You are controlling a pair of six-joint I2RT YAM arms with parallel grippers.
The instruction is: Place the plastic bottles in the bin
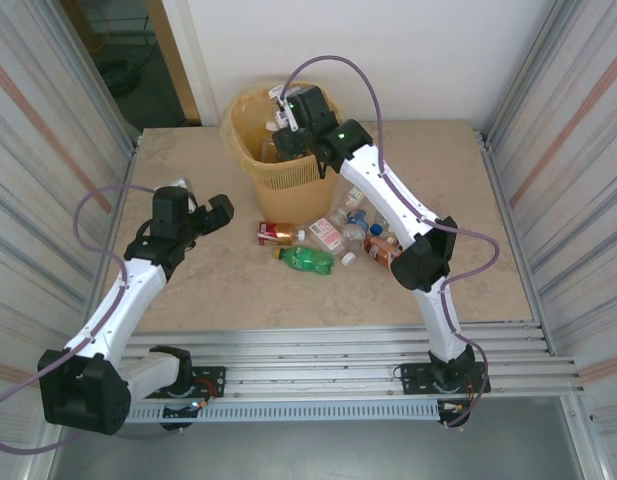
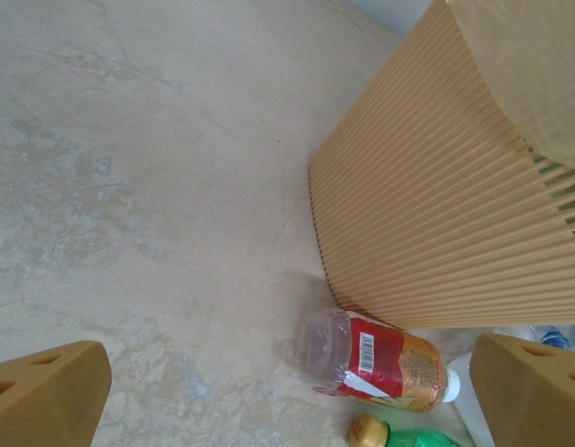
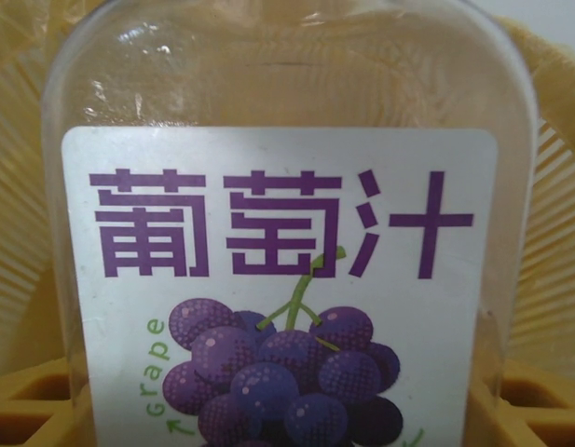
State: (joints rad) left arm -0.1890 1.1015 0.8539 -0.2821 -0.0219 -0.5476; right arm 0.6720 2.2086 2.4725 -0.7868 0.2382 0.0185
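1. Grape bottle (image 3: pixel 287 279): clear, smooth plastic with rounded shoulders. Its white label bears purple characters and a grape cluster. It stands between the fingers of the right pincer (image 1: pixel 285 118), over the bin (image 1: pixel 250 178); whether it is pinched cannot be told.
2. Left pincer (image 1: pixel 203 215): spread wide, empty, left of the bin.
3. Table (image 1: pixel 188 290): roughly six bottles lie near the bin, including one green bottle (image 1: pixel 308 260) and one red-labelled bottle (image 1: pixel 276 233).
4. Bin: one, tapered, ribbed, orange-yellow, with a translucent liner.

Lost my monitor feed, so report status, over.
Left gripper open above the table. Grape juice bottle between jaws of right gripper, over the bin; grip unclear. More bottles on table beside bin.
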